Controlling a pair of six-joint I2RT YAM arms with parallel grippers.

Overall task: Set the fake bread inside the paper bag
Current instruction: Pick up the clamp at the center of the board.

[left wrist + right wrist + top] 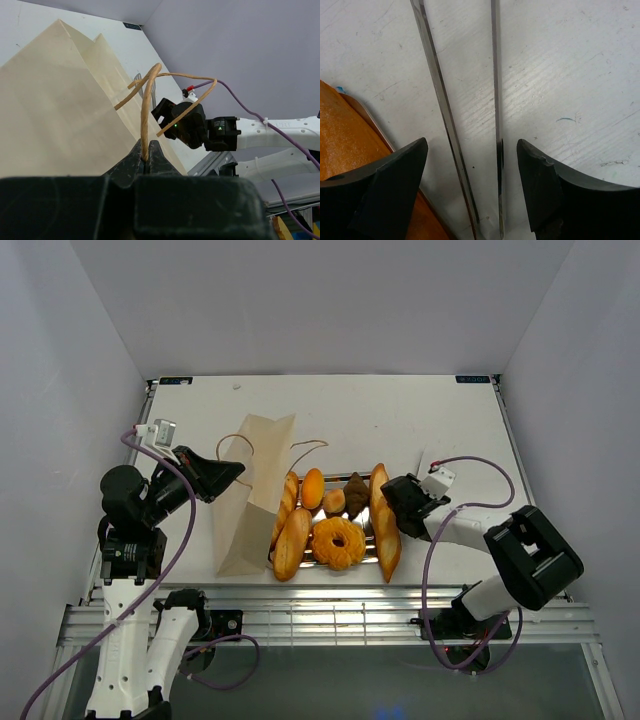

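Because your left jaws are clenched on one thin brown cord handle [145, 120] of the paper bag [255, 495], hold that side gently. The cord holds its arch and the bag looks light and thin-walled, so I judge a hard pull would crumple the mouth rather than open it.

Your right jaws are released and stand wide apart over the bare desk [570, 75]. The two shiny arms of the metal tongs [495, 100] run between them, and neither arm appears to touch a finger.

Just beside the left finger lies a long baguette [345, 135], the right-hand outermost piece of the fake bread [292, 540]. The bread sits in a cluster near the middle of the desk, toward its near edge. The bag stands just left of the cluster with its handle end up. You can see no loaf inside it.

The loaves are glossy, so expect them to be slippery and probably light. You cannot tell from here whether they are hard or squashy. Take a baguette across its narrow width at mid-length so it hangs level. Pinch the ring doughnut [338, 542] through one side of the ring.

No brand or print shows on the bag. The small dark labels [475, 378] at the desk's far corners are too small to read.
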